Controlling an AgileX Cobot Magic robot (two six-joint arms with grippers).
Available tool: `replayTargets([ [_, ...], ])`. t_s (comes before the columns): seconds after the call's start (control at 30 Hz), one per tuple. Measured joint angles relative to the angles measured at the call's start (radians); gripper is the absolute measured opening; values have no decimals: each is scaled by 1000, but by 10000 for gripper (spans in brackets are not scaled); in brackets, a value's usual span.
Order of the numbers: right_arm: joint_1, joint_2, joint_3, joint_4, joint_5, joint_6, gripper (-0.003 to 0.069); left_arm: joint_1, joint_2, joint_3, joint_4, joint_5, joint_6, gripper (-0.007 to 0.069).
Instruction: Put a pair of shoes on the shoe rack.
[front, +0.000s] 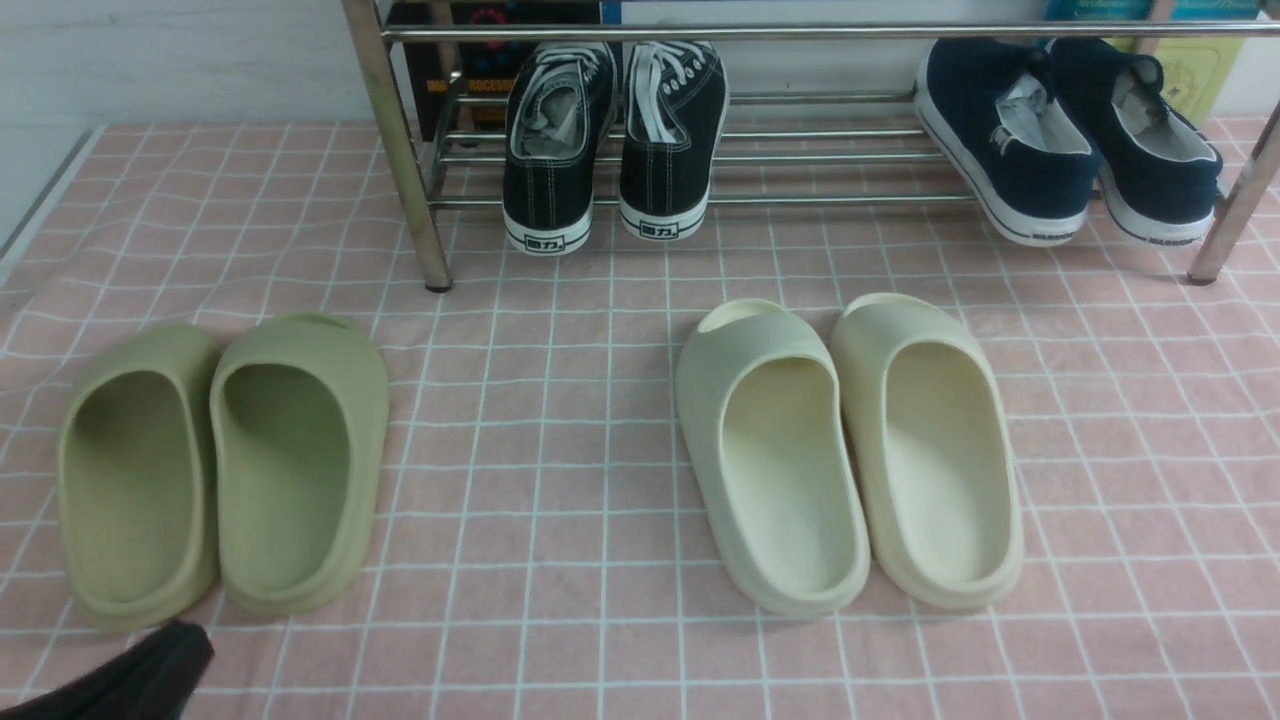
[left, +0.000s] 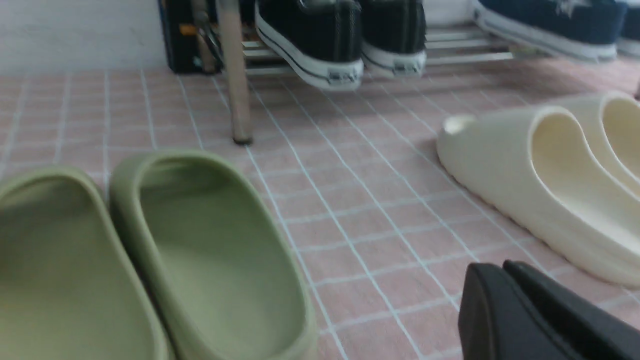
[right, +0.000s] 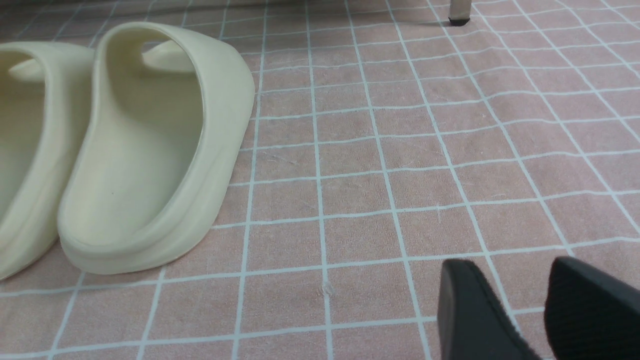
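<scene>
The pair of shoes, two black canvas sneakers with white laces, rests side by side on the low rods of the shoe rack (front: 850, 198), heels toward me: one (front: 558, 150) and the other (front: 672, 140). The left wrist view shows their white-soled heels (left: 325, 45) past the edge of the rack, beside its post (left: 235, 75). My left gripper (front: 190, 645) is low at the near left, shut and empty (left: 502, 267), far from the sneakers. My right gripper (right: 512, 267) hovers open over bare cloth with nothing between its fingers; the front view does not show it.
Green foam slides (front: 220, 470) lie at the near left, just ahead of the left gripper. Cream slides (front: 850, 450) lie centre right. Navy slip-on shoes (front: 1070, 140) sit at the rack's right end. A pink checked cloth (front: 540, 480) covers the table. A rack foot (right: 459, 12) stands far ahead.
</scene>
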Motion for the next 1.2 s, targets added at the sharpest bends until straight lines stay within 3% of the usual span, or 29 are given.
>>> replayTargets([
  [0.17, 0, 0, 0, 0, 0, 0, 240, 134, -27, 0, -108, -49, 127, 44],
  [0.43, 0, 0, 0, 0, 0, 0, 240, 221, -70, -1, -391, 346, 292, 45],
  [0.5, 0, 0, 0, 0, 0, 0, 240, 226, -71, -4, -432, 361, 340, 48],
  [0.87, 0, 0, 0, 0, 0, 0, 240, 226, -71, -6, -460, 371, 465, 55],
  [1.2, 0, 0, 0, 0, 0, 0, 240, 226, -71, -6, -460, 371, 434, 55],
])
